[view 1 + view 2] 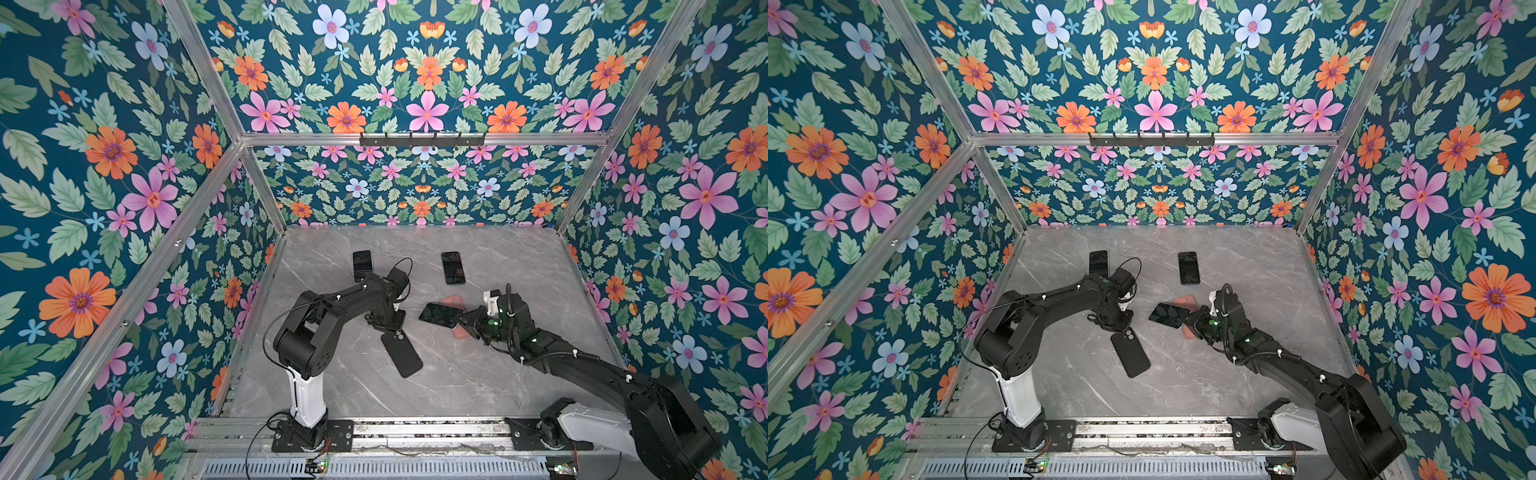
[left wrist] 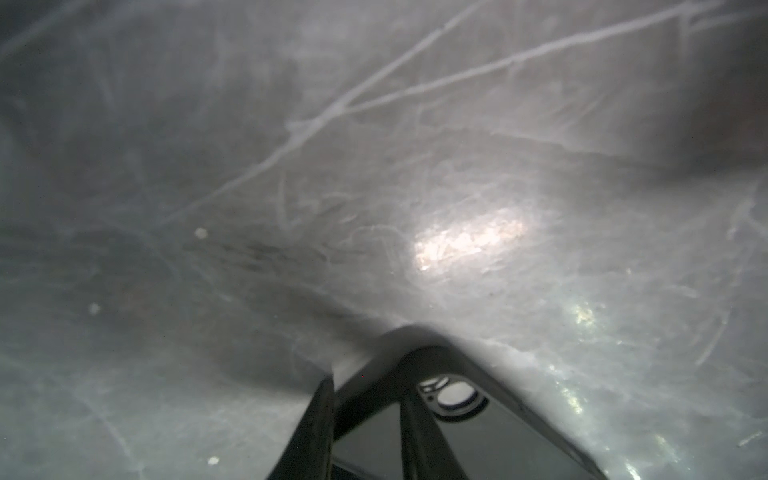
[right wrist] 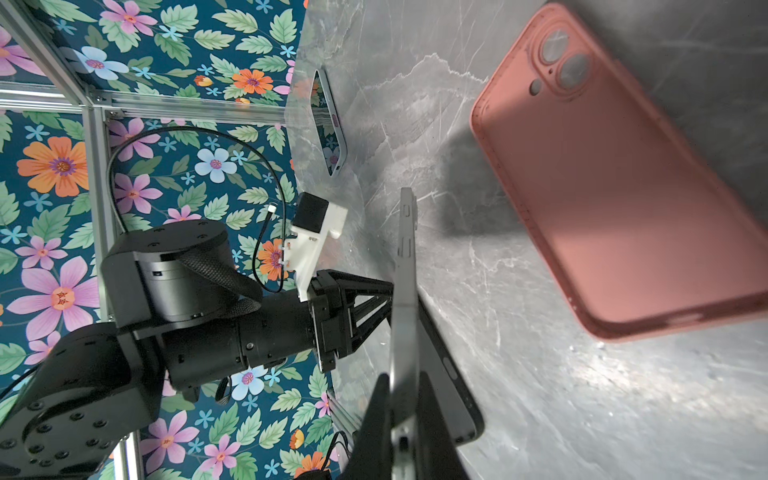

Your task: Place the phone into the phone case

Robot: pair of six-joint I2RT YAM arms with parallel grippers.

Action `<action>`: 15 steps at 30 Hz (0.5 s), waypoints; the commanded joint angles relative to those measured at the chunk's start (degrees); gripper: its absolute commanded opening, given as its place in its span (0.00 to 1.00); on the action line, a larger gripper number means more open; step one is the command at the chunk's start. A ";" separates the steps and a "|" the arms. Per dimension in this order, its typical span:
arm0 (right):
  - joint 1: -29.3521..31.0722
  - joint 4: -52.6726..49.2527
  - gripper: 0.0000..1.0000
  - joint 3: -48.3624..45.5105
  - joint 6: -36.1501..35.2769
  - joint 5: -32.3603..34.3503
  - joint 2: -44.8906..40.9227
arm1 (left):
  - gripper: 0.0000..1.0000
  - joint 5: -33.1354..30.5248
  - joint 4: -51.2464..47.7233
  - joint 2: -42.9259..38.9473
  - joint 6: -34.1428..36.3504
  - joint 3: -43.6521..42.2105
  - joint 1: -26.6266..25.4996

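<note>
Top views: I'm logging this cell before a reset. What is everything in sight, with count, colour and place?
table: one, grey marble, floor of the cell.
hook rail: one, black, on the back frame bar.
loose phones: two, dark, flat at the table's far side; the second is nearer the middle.
held phone: one, dark, right of centre, overlapping the pink case in both top views.
pink case: one, pink, on the table, partly hidden by the held phone.
black case: one, black, near centre on the table.
left gripper: one, black, astride the black case's far rim.
right gripper: one, black, shut on the held phone.
</note>
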 commanded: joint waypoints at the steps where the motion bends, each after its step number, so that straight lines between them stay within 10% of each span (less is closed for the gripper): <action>1: 0.03 1.58 0.00 0.29 -0.54 0.21 -0.32 | 0.26 -1.76 -1.46 -0.31 0.46 -0.06 0.00; 15: 0.00 3.29 0.00 2.02 -3.54 -7.72 1.98 | 0.19 -1.31 2.66 -4.77 -5.61 -8.80 2.63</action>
